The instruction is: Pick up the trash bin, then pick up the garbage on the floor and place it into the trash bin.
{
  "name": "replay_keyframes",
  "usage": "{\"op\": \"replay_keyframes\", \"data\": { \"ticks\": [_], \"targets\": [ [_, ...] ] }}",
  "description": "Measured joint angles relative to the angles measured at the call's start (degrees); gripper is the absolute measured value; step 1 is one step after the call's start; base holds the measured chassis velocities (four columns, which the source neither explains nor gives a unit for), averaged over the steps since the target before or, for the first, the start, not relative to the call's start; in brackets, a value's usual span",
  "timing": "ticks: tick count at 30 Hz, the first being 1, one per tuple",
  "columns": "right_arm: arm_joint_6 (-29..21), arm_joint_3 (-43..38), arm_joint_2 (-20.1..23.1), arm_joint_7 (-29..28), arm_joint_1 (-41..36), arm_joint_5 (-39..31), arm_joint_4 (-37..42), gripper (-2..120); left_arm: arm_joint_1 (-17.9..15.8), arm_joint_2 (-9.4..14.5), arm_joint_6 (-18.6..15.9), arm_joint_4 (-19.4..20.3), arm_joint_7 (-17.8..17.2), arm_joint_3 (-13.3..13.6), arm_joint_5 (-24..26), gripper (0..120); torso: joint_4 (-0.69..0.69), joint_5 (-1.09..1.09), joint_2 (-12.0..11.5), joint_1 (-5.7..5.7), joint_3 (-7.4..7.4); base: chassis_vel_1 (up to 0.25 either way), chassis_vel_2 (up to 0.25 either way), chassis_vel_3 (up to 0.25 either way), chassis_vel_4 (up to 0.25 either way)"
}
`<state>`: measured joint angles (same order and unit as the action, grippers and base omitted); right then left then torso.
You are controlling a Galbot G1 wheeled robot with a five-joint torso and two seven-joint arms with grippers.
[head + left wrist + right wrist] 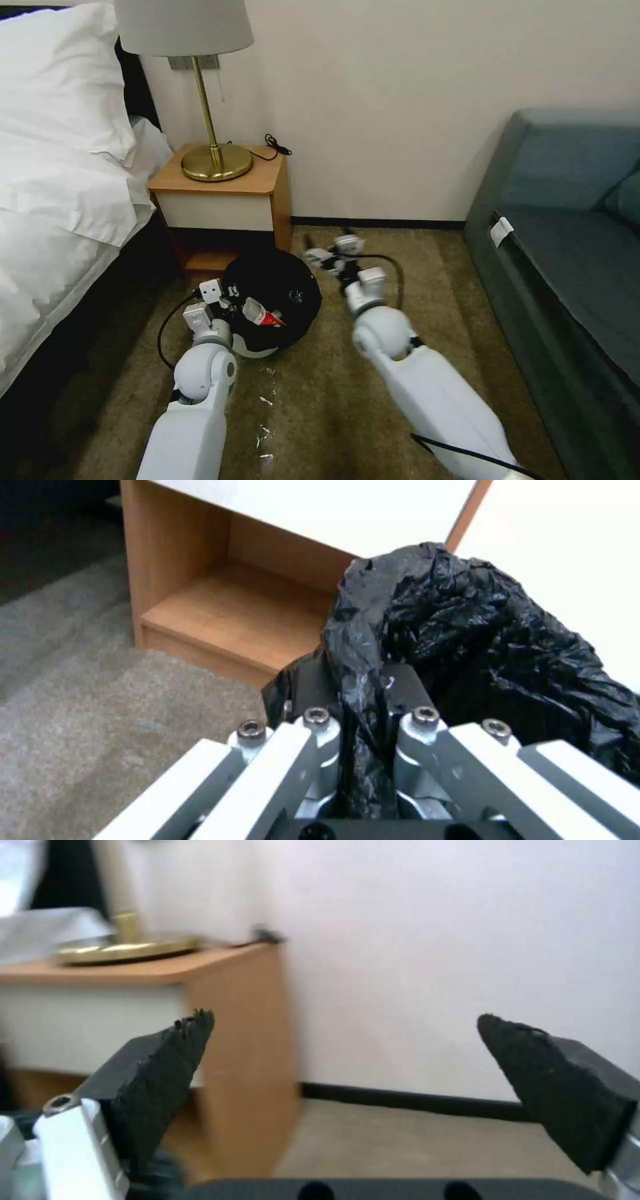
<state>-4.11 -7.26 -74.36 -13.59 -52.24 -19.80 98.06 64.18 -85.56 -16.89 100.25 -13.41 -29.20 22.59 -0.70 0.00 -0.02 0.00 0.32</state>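
My left gripper is clamped on the black-lined rim of the trash bin in front of the nightstand, my right gripper spread empty beside it, so I judge holding it level matters.

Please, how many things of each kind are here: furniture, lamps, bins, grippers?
Furniture: 3 (bed, nightstand, sofa)
Lamps: 1 (lamp on the nightstand)
Bins: 1 (bin, black liner)
Grippers: 2 (left gripper shut on the bin's liner, right gripper open)
Total: 7
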Motion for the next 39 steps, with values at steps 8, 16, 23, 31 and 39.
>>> {"op": "replay_keyframes", "data": {
  "ticks": [8,16,23,31,39],
  "targets": [
    [2.5,-18.2,0.6,3.5,-11.9,1.2,6.2,100,-0.7,-0.3,3.8,-3.4,1.3,-1.7,8.9,5,-0.01,0.0,0.0,0.0,0.0,0.0,0.0,0.0,0.0],
    [3.2,-25.1,-1.2,3.9,-18.1,0.7,9.4,100,-0.9,-1.1,7.4,-8.8,1.9,-3.8,14.8,5,0.02,-0.01,0.0,0.0,0.0,0.0,0.0,0.0,0.0],
    [3.2,-25.4,-2.3,3.8,-19.2,1.2,9.8,100,-1.9,-0.9,9.3,-12.1,1.9,-4.9,18.3,5,0.01,-0.01,0.0,0.0,0.0,0.0,0.0,0.0,0.0],
    [3.0,-23.8,-3.1,3.6,-18.3,2.2,8.3,100,-2.0,-0.9,9.8,-13.7,1.8,-5.0,20.6,15,0.0,-0.02,0.0,0.0,0.0,0.0,0.0,0.0,0.0],
    [4.3,-23.4,-3.6,3.8,-17.7,3.5,6.6,100,-1.5,-0.4,9.3,-10.9,3.8,-5.0,18.3,41,0.01,-0.02,0.0,0.0,0.0,0.0,0.0,0.0,0.0]
  ]
}}
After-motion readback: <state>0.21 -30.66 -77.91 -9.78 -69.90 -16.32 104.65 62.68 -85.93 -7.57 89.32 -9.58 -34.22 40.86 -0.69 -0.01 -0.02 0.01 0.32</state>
